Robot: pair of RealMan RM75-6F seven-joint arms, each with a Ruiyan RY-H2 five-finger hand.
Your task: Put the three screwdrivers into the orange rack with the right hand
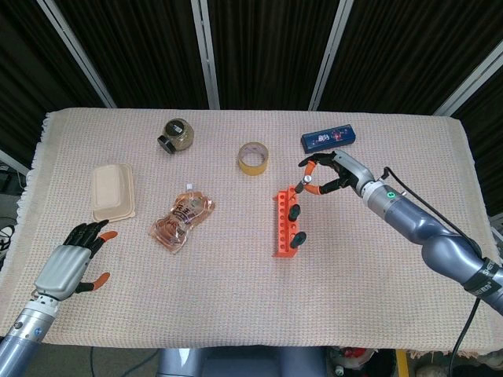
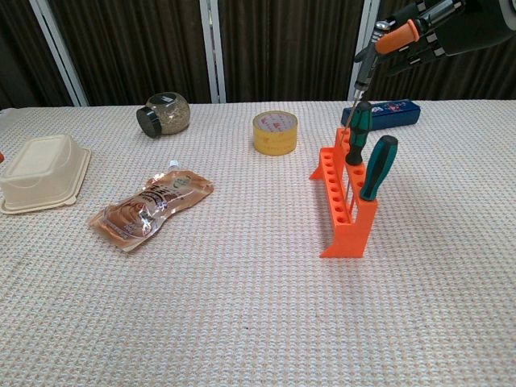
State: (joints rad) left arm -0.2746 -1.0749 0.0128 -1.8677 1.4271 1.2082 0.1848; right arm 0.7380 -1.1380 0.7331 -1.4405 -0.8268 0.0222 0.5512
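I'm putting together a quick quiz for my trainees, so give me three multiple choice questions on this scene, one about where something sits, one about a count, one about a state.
1. Where does the roll of tape lie?
A. behind the orange rack
B. in front of the rack
C. on the beige box

2. How many screwdrivers stand in the rack?
A. none
B. two
C. three

3. What is the right hand doing?
A. resting flat
B. holding a grey-handled screwdriver
C. gripping the jar

Answers: 1 A, the tape sits on the far side; 2 B, two green-handled screwdrivers stand slotted; 3 B, the tool hangs above the rack's far end.
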